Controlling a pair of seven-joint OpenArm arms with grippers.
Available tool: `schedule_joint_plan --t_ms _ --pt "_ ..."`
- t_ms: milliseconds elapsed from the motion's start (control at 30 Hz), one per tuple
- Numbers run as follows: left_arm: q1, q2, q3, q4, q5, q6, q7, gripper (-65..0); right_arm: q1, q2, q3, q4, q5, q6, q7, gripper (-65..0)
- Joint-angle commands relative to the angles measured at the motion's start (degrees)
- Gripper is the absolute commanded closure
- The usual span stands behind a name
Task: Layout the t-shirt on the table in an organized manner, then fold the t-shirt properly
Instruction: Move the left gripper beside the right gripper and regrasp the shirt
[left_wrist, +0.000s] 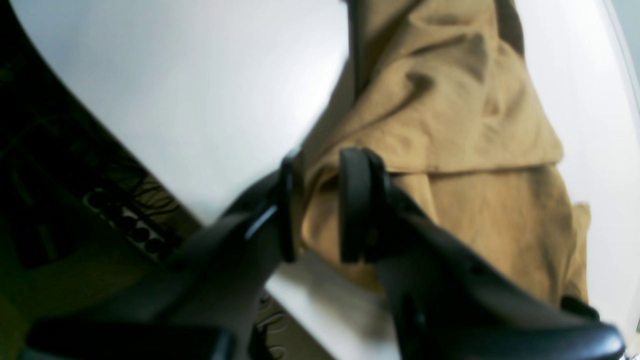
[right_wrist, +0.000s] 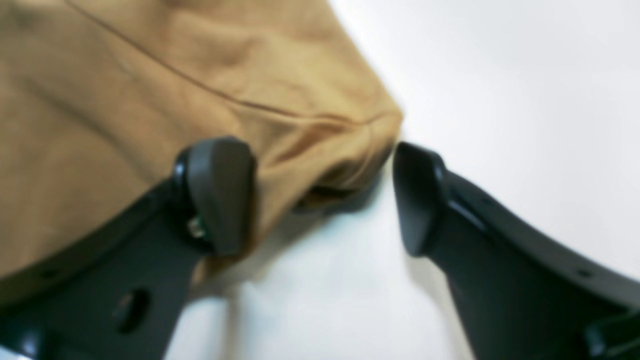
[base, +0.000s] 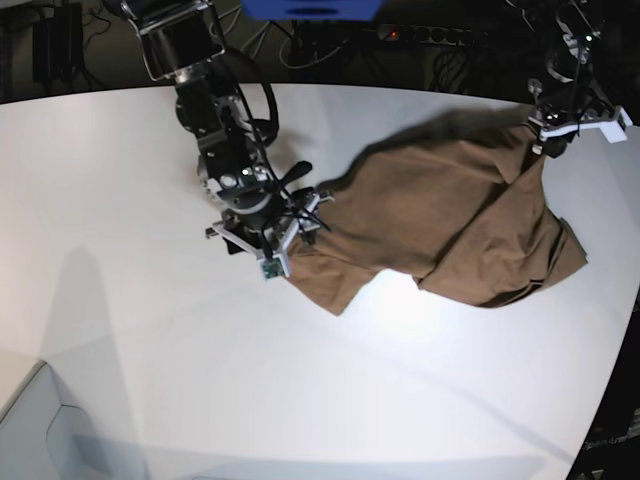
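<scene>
The tan-brown t-shirt (base: 460, 220) lies rumpled across the right half of the white table (base: 150, 330). Its far right corner is drawn up to my left gripper (base: 540, 140). In the left wrist view that gripper (left_wrist: 317, 205) is part open at a bunched fold of the t-shirt (left_wrist: 450, 125), close to the table's edge (left_wrist: 200, 100). My right gripper (base: 300, 215) sits at the shirt's left end. In the right wrist view it (right_wrist: 320, 195) is open, one finger resting over the t-shirt (right_wrist: 125, 100) and the other on the bare table (right_wrist: 500, 75), with a hemmed corner lying between them.
A pale grey box corner (base: 40, 430) pokes in at the bottom left. The table's curved edge (base: 620, 330) runs close to the shirt on the right. Beyond the far edge lie dark floor, cables and a power strip (base: 430, 35).
</scene>
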Motion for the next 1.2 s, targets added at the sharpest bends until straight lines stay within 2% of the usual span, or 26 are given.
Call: schedule_joint_plan --t_ms 0,100,167,300,367,500,600,700,833,900,967,1033,1100,1167 --pt "0.8 -0.3 -0.2 1.6 -0.6 -0.2 -0.6 -12.2 1.7 -0.2 0.1 -1.1 -0.9 0.3 -0.8 -30.2" --pt "2.1 -0.3 -0.5 3.3 -1.0 -0.2 -0.7 -12.2 2.7 -0.2 0.3 -4.7 -0.9 0.3 -0.8 -13.1" --pt "3.0 -0.3 -2.6 3.9 -3.9 -0.2 -0.7 -12.2 3.0 -0.1 1.1 -5.9 -0.9 0.0 -0.8 -1.0" --pt "4.6 -1.0 -6.6 3.9 -13.2 -0.2 -0.6 -12.3 3.0 -0.5 6.5 -6.0 -0.9 0.0 -0.8 -1.4" --pt "4.7 -3.2 -7.1 4.8 -16.4 -0.2 -0.6 -12.5 2.9 -0.9 7.4 -6.0 -0.9 0.0 -1.0 -1.9" --pt "2.6 -7.8 -0.8 8.1 -17.6 0.3 -0.6 -12.6 1.7 -1.0 6.9 -6.0 -0.9 0.0 -0.8 -1.9" --pt "-2.6 -13.6 10.0 8.1 -13.8 0.4 -0.5 -12.6 1.5 -2.1 6.8 -6.0 -0.9 0.0 -0.9 -1.9" --pt "-8.0 -18.5 23.4 8.0 -6.4 0.6 -0.5 -12.6 0.6 -2.6 6.8 -5.6 -0.9 0.0 -1.1 -1.9" --pt "-13.1 -19.9 37.2 6.8 3.8 7.4 -0.5 -12.9 -0.3 -2.7 6.8 -5.1 -0.9 0.0 -1.2 -1.9" --pt "-15.2 -19.9 42.3 5.1 8.8 10.5 -0.5 -17.9 -0.3 -2.7 6.8 -5.1 -0.9 0.0 -1.3 -1.9" --pt "-17.1 -19.3 46.5 2.4 13.3 12.4 -0.6 -27.5 -0.3 -2.7 6.8 -5.1 -0.9 0.0 -1.4 -1.9" --pt "-18.7 -19.4 50.6 0.1 16.2 11.9 -0.6 -40.2 -0.5 -2.7 6.8 -5.1 -0.9 0.0 -1.4 -1.9" --pt "-19.9 -19.3 53.0 -2.4 18.1 11.6 -1.0 -49.8 -1.1 -2.7 6.8 -5.1 -0.9 0.0 -1.4 -1.9" --pt "-21.6 -19.2 54.3 -4.9 19.0 11.6 -1.0 -52.7 -1.3 -2.7 6.8 -5.1 -0.9 0.0 -1.3 -1.9"
